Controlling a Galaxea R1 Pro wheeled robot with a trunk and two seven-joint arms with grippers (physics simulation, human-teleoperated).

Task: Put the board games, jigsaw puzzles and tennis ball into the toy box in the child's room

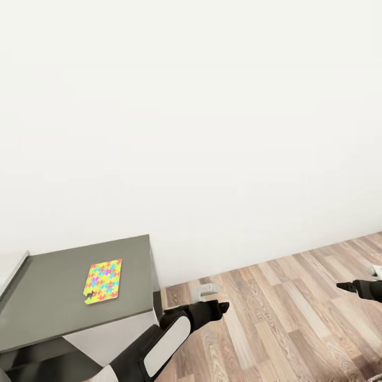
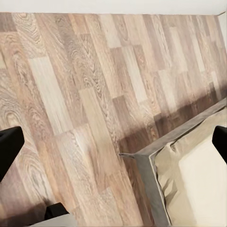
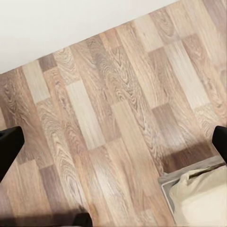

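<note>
**Bare wall meets plank floor**
A plain white wall [image 1: 212, 106] runs down to a floor [image 1: 297, 323] of light wood planks in mixed brown and tan tones, the grain showing strongly; the boards run slantwise away from the wall's foot.

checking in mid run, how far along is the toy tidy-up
Nothing looks done from here. One jigsaw puzzle lies flat on the table, with no toy box in sight. Nothing is in hand: the left gripper and right gripper hang empty and open over the wood floor. A bed corner shows in the wrist views.
</note>
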